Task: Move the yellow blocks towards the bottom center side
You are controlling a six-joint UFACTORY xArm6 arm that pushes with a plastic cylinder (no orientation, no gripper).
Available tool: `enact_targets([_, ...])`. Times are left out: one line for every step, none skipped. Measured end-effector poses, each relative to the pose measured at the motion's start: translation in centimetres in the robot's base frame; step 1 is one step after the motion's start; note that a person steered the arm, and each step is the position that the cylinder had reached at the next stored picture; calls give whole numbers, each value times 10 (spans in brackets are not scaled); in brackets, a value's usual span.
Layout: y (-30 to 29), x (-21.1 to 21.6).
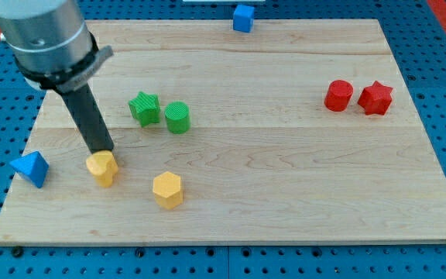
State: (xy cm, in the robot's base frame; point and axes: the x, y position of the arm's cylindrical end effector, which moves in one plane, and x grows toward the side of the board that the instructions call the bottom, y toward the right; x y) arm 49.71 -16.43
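Two yellow blocks lie at the view's lower left. One yellow block [102,167] sits directly under my tip [104,150], which touches its upper edge. The other, a yellow hexagonal block [167,189], lies a little to the right and lower, apart from my tip. The dark rod slants up to the arm's grey body at the view's top left.
A blue triangular block [30,168] sits at the board's left edge. A green star [144,108] and a green cylinder [177,117] lie above the yellow blocks. A red cylinder [337,95] and a red star [375,98] are at right. A blue cube [243,17] is at the top edge.
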Motion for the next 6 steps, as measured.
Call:
enact_targets([3, 24])
enact_targets([-34, 15])
enact_targets([-46, 46])
enact_targets([-2, 59])
enact_targets([55, 59])
enact_targets([86, 59])
